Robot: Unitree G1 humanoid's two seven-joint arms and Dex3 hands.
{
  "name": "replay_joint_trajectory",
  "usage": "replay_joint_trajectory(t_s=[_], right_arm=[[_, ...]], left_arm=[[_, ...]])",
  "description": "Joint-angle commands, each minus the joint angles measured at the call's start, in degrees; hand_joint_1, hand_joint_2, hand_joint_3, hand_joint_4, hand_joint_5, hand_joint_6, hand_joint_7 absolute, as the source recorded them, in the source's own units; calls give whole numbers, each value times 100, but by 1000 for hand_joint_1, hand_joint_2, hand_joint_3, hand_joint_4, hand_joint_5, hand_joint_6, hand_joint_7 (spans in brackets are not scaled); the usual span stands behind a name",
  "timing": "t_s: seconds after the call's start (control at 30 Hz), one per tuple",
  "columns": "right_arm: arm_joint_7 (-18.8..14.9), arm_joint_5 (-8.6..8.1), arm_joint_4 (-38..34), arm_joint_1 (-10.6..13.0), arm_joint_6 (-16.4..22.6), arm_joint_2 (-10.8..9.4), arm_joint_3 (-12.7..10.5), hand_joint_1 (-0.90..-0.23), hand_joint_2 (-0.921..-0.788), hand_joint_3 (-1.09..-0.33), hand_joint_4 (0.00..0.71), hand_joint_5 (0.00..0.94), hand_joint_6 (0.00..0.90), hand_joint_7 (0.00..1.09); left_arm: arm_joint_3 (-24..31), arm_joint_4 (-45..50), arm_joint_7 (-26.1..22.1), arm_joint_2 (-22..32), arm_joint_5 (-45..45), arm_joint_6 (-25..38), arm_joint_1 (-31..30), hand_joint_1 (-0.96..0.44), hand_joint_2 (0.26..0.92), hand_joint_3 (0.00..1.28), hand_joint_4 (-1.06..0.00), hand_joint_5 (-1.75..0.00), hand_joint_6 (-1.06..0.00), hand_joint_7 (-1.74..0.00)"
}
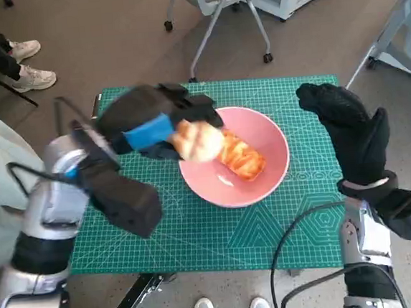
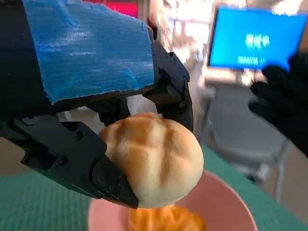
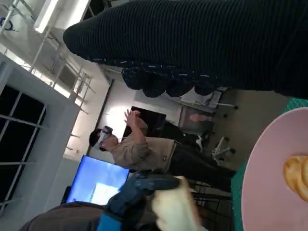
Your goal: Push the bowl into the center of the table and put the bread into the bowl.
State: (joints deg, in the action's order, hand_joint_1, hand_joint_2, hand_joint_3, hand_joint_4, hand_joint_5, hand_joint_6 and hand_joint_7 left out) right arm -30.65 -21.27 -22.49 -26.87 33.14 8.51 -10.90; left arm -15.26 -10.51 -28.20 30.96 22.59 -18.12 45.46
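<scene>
Head view shows the pink bowl (image 1: pixel 246 166) sitting near the middle of the green cutting mat (image 1: pixel 198 234) on the worktop, with an orange pastry (image 1: pixel 240 158) already lying inside it. The left hand (image 1: pixel 153 126) holds a round bread roll (image 1: pixel 197 140) over the bowl's rim at about nine o'clock; the left wrist view shows black fingers (image 2: pixel 96 168) clamped on both sides of the roll (image 2: pixel 154 159), so the grip looks firm. The right hand (image 1: pixel 352 137) hangs upright just off the bowl's three o'clock side, holding nothing; whether its fingers are spread or together I cannot tell for sure, though they look loosely extended.

The risk, as I judge it: the roll hangs over the rim, not the bowl's middle. Let go here and it may strike the edge, roll off onto the mat, or tip the bowl. A release onto the pastry could also bounce the roll out. Carrying it further toward three o'clock before opening would be safer, but the right hand stands near that side and could be bumped.

A blue screen (image 2: pixel 255 38) glows behind, and a person (image 3: pixel 139 149) stands beside it in the right wrist view; its writing is too blurred to read. No brand or label shows elsewhere.
</scene>
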Motion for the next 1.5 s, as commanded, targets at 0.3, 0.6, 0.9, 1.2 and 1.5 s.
replay_joint_trajectory(t_s=[0.3,0.6,0.9,1.2,1.5], right_arm=[[65,47,44,205,8,-5,-18,-695,-921,-801,178,2,-1,533],[148,90,90,215,8,9,-30,-695,-921,-798,180,2,1,534],[212,130,71,110,-26,13,-27,-697,-921,-795,182,3,2,535],[288,113,185,-57,-187,74,-35,-705,-921,-778,193,7,19,520],[546,196,665,-333,-570,124,14,-718,-921,-770,203,5,45,462]], left_arm=[[-411,-480,-652,-262,59,410,98,39,842,77,-444,-230,-454,-302],[-259,-287,-894,-217,-167,443,43,-64,812,13,-312,-8,-425,-26],[274,-116,-600,-235,-650,176,-107,-125,804,4,-266,0,-434,-13],[1074,-121,-386,-525,-1930,-294,-314,-121,836,18,-247,-1,-441,-15],[1812,-258,31,-1101,-3078,-831,-445,-229,873,42,-232,-1,-421,-14]])
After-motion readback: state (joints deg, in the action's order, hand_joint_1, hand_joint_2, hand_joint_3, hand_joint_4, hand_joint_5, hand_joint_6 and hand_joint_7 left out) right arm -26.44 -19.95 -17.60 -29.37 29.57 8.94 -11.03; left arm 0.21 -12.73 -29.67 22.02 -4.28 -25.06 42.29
